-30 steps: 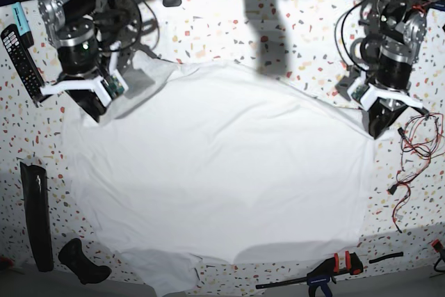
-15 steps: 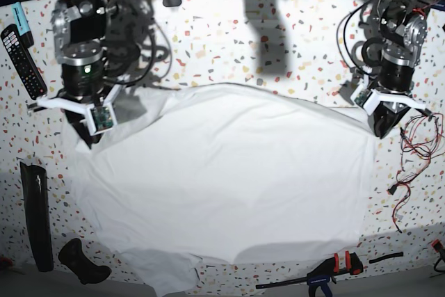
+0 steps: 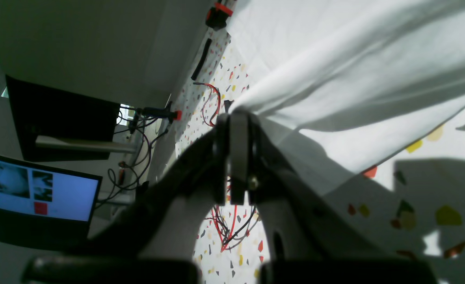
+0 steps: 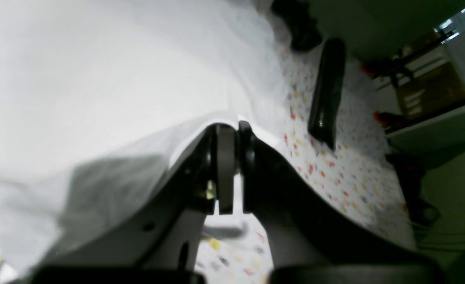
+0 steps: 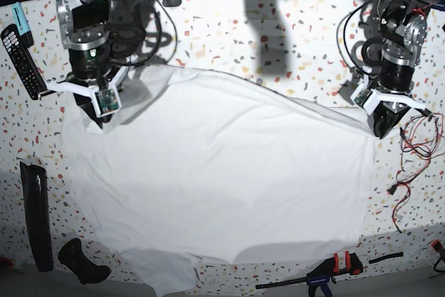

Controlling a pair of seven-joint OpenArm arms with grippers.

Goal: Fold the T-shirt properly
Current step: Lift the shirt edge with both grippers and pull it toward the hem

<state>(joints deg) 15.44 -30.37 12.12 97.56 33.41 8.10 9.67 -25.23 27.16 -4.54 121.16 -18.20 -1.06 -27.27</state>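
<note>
Where the left wrist camera looks along its own arm, the left gripper (image 3: 238, 118) is pinched tight on an edge of the T-shirt (image 3: 335, 59), and the white cloth rises off the speckled table (image 3: 413, 165) in a taut fold that casts a shadow beneath; red wires (image 3: 211, 98) lie beyond on the table. From the right wrist, the right gripper (image 4: 228, 132) is likewise clamped on the shirt's edge, white cloth (image 4: 98, 98) spreading away, a black bar (image 4: 327, 94) lying on the table beside it. From the base, the shirt (image 5: 222, 179) covers most of the table (image 5: 278, 39), the right gripper (image 5: 97, 113) holding its far left corner, the left gripper (image 5: 382, 126) its right edge. A remote (image 5: 21, 60) lies at the left, a clamp (image 5: 327, 273) at the near edge.
</note>
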